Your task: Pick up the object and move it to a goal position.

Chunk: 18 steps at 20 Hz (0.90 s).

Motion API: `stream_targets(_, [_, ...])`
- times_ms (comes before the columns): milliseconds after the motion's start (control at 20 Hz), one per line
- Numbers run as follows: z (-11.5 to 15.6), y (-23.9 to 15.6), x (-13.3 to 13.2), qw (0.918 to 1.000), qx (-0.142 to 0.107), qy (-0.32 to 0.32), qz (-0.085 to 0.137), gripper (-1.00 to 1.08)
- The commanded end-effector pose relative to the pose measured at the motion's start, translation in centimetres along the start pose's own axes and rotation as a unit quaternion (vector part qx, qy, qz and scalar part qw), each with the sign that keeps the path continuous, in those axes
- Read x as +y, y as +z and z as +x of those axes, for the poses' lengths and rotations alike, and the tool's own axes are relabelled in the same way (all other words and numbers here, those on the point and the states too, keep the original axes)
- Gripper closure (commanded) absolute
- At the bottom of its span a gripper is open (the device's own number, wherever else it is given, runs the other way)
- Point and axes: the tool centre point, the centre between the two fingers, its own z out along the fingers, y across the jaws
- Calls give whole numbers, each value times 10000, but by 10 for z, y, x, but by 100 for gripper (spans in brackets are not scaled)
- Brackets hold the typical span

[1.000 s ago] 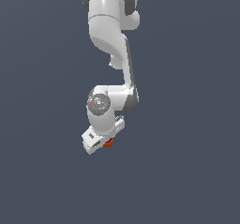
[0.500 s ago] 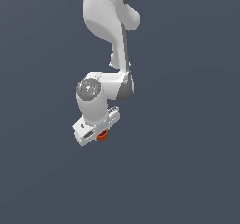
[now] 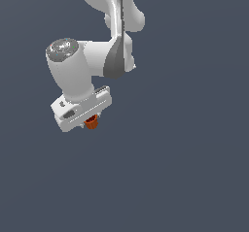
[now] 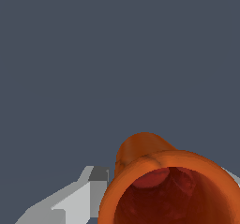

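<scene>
The orange-red cup (image 3: 91, 123) pokes out just under my white gripper (image 3: 90, 122), which is shut on it and carries it in the air against a plain grey background. In the wrist view the cup (image 4: 164, 181) fills the near field, its hollow inside and wider rim facing the camera. One grey-white fingertip (image 4: 91, 185) presses against its side; the other finger is mostly hidden behind the cup.
The white arm (image 3: 112, 37) reaches down from above in the exterior view. Only flat grey background shows around the gripper.
The gripper has moved toward the exterior view's left and upward with the cup in it, and the arm looks larger and nearer the camera.
</scene>
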Motion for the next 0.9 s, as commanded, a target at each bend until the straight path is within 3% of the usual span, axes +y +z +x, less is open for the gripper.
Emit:
stream_targets(0, [-15, -28, 4, 10000, 4, -2, -2, 108])
stream_targets(500, [-68, -129, 23, 10000, 10, -4, 1, 108])
stream_targets(850, [-91, -173, 33, 10000, 9, -3, -1, 108])
